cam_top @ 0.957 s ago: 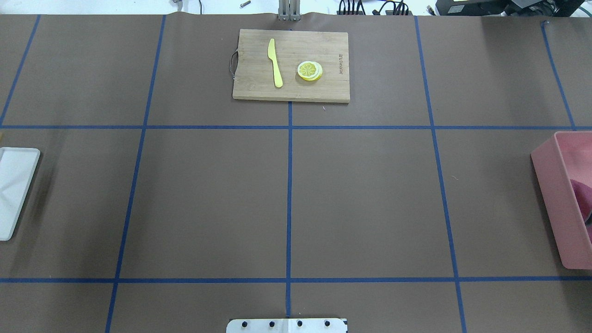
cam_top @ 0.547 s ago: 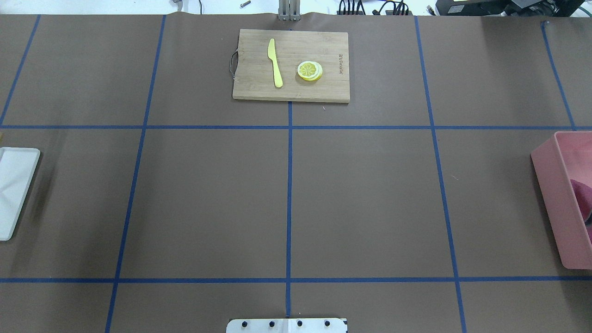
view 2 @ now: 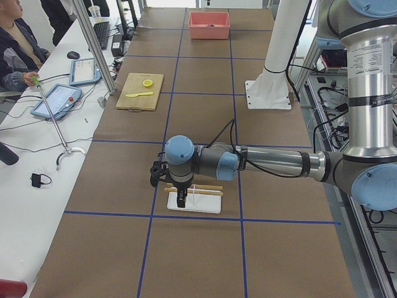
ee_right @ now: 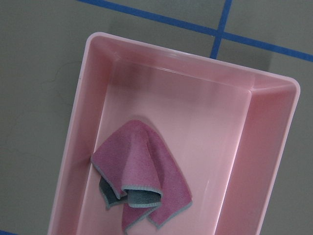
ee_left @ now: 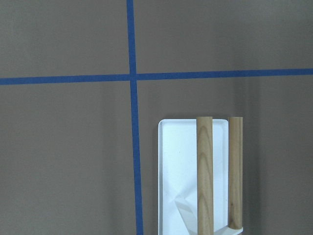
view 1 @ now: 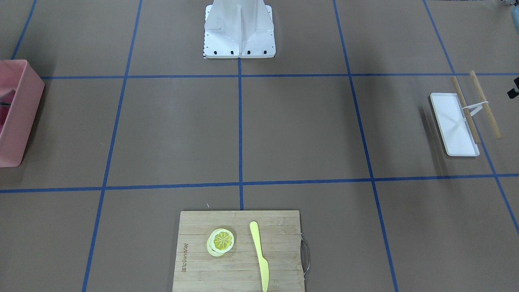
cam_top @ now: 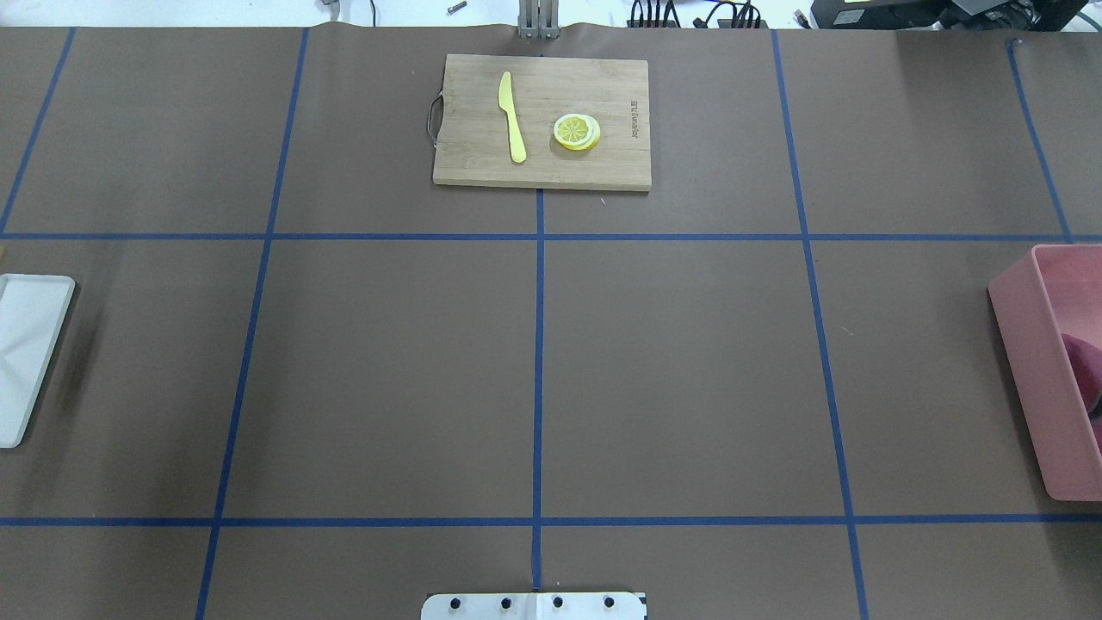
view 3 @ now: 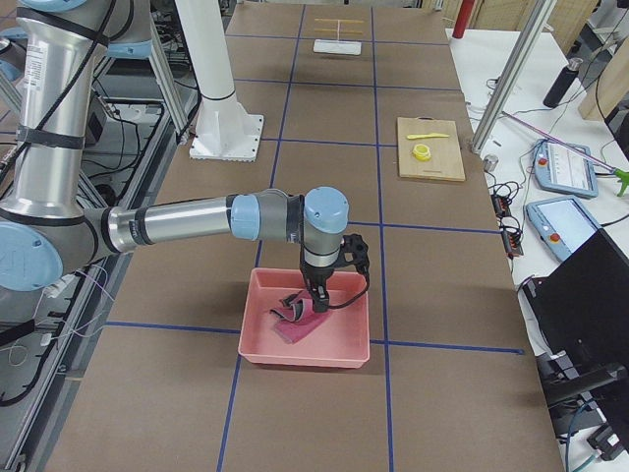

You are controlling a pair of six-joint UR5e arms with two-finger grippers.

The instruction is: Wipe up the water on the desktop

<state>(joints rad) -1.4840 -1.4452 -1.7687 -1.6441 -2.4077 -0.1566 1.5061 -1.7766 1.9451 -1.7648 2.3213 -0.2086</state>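
The desktop is a brown surface crossed by blue tape lines, and I see no water on it. A pink cloth lies crumpled in a pink bin at the table's right end. In the exterior right view my right gripper hangs high above the cloth inside the bin; I cannot tell if it is open or shut. In the exterior left view my left gripper hovers over a white tray; I cannot tell its state either. Neither wrist view shows fingers.
Two wooden rods lie across the white tray at the left end. A bamboo cutting board with a yellow knife and lemon slice sits at the far middle. The robot base stands at the near edge.
The shadow beside the white tray has shifted slightly. Nothing on the table has moved.
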